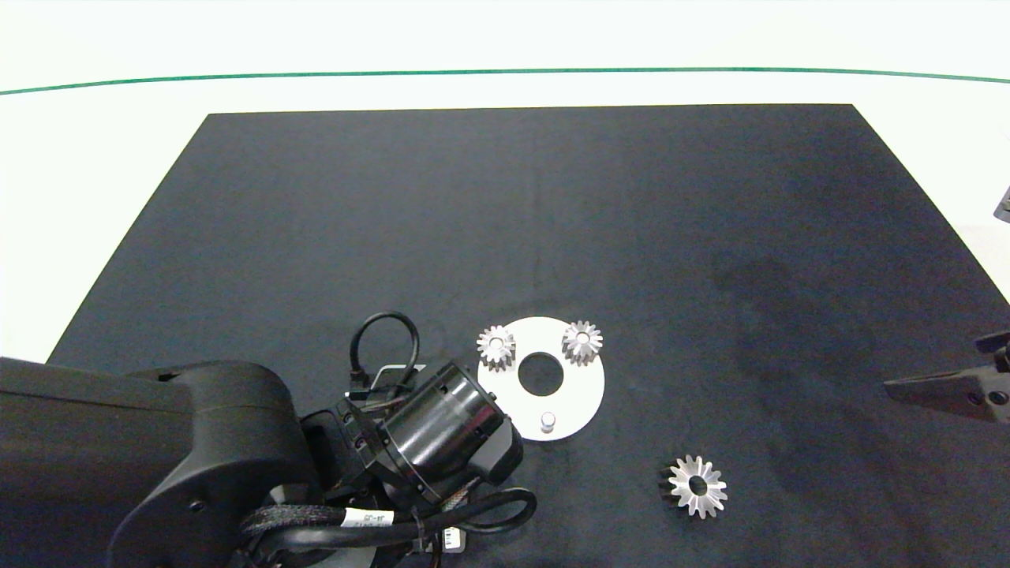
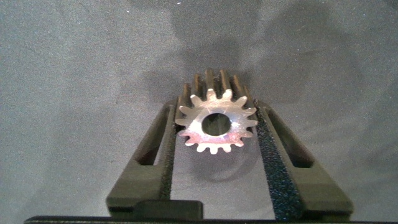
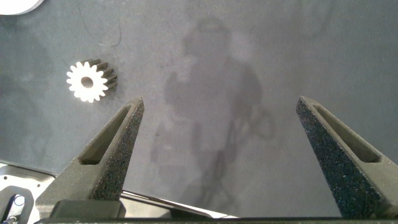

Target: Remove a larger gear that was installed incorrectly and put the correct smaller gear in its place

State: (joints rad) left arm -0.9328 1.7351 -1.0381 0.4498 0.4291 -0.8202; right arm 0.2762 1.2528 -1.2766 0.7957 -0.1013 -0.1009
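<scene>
Two blunt-toothed gears (image 1: 496,345) are sitting on the white disc (image 1: 580,394) as the left gripper (image 2: 217,134), beside it, is clamping the smaller gear (image 2: 216,124) for the bare peg (image 1: 548,422); the larger gear (image 1: 697,487) is lying discarded nearby, right gripper (image 3: 221,134) gaping empty.

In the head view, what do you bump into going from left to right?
Left arm → gear on the plate's left → bare peg → gear on the plate's right → larger gear on the mat → right gripper.
</scene>
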